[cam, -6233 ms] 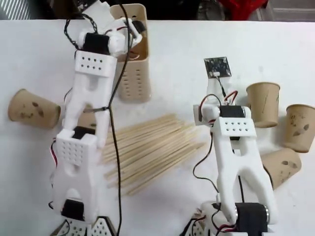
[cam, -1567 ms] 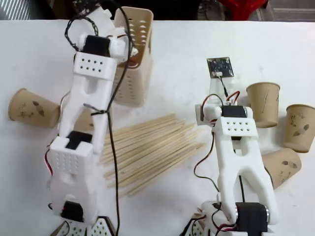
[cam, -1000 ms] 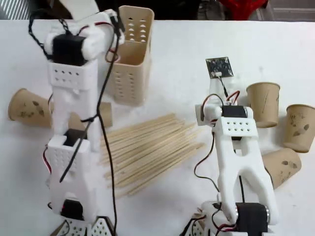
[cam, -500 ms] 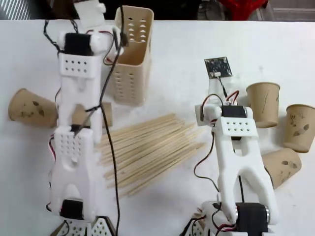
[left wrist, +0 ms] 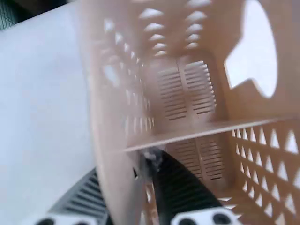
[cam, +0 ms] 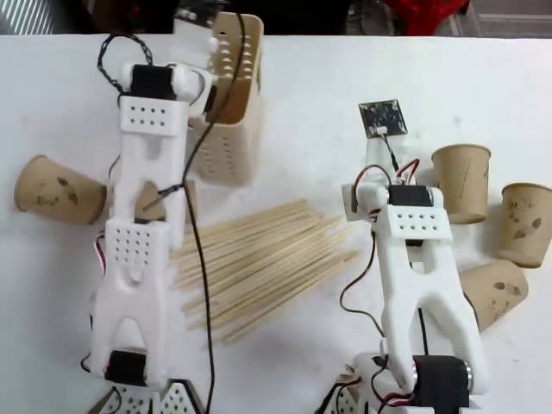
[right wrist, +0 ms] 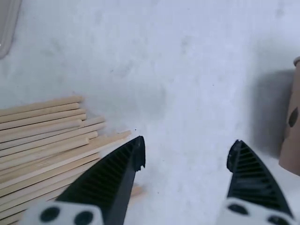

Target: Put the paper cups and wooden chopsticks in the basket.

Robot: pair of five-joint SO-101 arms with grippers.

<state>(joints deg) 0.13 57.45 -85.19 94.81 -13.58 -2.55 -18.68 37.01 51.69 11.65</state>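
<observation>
The beige slotted basket [cam: 226, 112] stands tilted at the back of the table. My left gripper [left wrist: 149, 159] is shut on its near wall [left wrist: 117, 140], with the black finger inside and the other outside. Wooden chopsticks [cam: 259, 263] lie in a loose pile mid-table. My right gripper [right wrist: 187, 143] hangs open over bare table just past the chopstick ends [right wrist: 56, 126]. One paper cup [cam: 56, 191] lies at the far left, and another [cam: 145, 200] is mostly hidden under the left arm. Three cups [cam: 461, 181] [cam: 524, 222] [cam: 493, 293] sit at the right.
The white table [cam: 319, 78] has free room between the basket and the right arm. A cup's side [right wrist: 291, 126] shows close to the right gripper's outer finger. Black cables [cam: 200, 259] run along the left arm over the chopsticks.
The left arm swung left and then back right while holding the basket wall, and the basket stayed upright, only tipping slightly. The right arm stayed still.
</observation>
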